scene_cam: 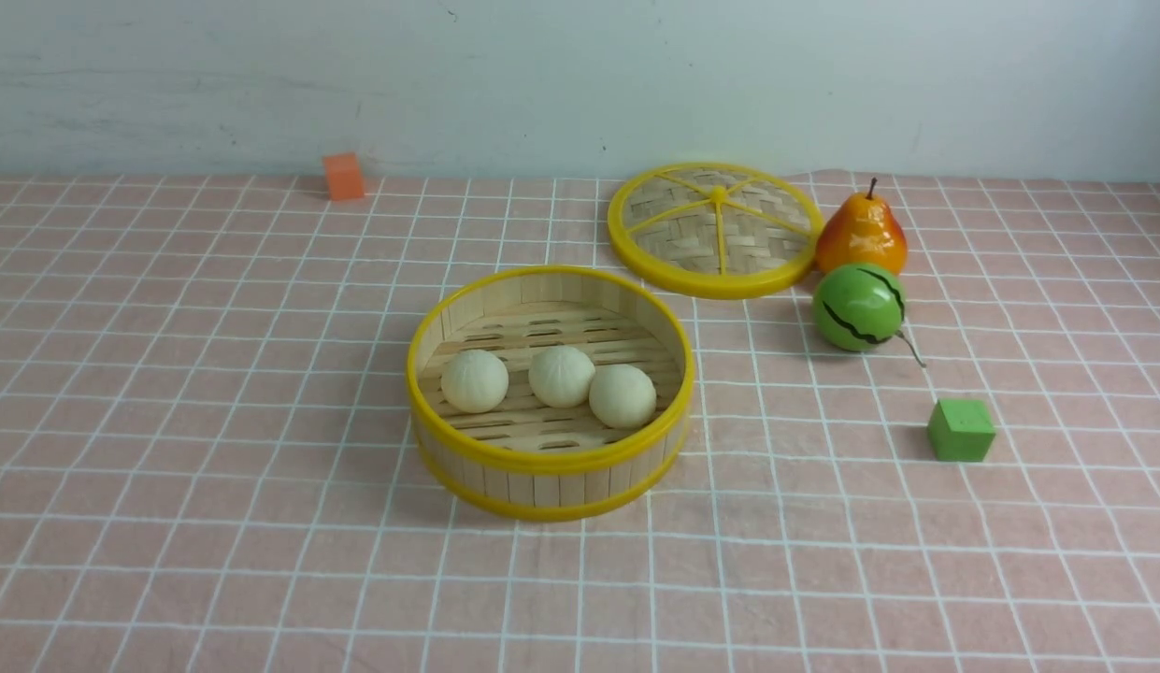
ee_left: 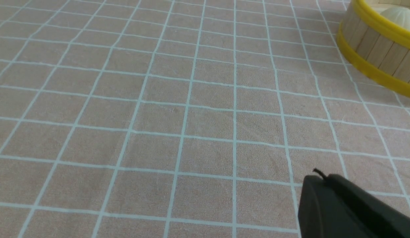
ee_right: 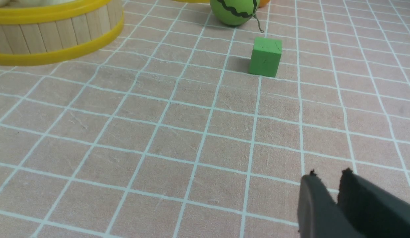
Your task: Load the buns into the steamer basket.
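Observation:
Three cream-white buns (scene_cam: 475,380) (scene_cam: 562,376) (scene_cam: 622,395) lie side by side on the slatted floor of the steamer basket (scene_cam: 542,486), which stands mid-table. Neither arm shows in the front view. In the left wrist view my left gripper (ee_left: 320,178) is shut with nothing in it, low over bare cloth, and the steamer basket (ee_left: 373,43) with one bun (ee_left: 398,15) sits off at the frame's corner. My right gripper (ee_right: 327,177) hangs over bare cloth with a narrow gap between its fingers and nothing held, well apart from the steamer basket (ee_right: 59,33).
The flat woven lid (scene_cam: 715,229) lies behind the basket to the right. A pear (scene_cam: 860,234), a green striped melon ball (scene_cam: 858,307) and a green cube (scene_cam: 961,430) sit on the right. An orange cube (scene_cam: 344,176) is at the back left. A pink checked cloth covers the table.

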Action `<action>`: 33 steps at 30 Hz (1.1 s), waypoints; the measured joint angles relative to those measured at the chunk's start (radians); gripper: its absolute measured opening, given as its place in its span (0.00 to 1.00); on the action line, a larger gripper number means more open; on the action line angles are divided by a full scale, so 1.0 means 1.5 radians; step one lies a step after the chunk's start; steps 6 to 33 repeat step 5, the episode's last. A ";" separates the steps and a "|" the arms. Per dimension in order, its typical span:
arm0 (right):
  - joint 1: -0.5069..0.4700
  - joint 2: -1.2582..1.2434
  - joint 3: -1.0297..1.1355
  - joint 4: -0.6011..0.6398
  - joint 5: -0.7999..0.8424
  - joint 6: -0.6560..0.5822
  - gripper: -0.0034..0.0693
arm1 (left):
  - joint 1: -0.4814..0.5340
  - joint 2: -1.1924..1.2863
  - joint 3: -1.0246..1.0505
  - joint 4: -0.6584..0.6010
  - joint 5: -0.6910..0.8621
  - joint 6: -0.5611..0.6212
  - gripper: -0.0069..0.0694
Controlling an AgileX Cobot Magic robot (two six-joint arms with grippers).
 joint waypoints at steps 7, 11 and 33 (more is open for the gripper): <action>0.000 0.000 0.000 0.000 0.000 0.000 0.22 | 0.000 0.000 0.000 0.000 0.000 0.000 0.07; 0.000 0.000 0.000 0.000 0.000 0.000 0.22 | 0.000 0.000 0.000 0.000 0.000 0.000 0.07; 0.000 0.000 0.000 0.000 0.000 0.000 0.22 | 0.000 0.000 0.000 0.000 0.000 0.000 0.07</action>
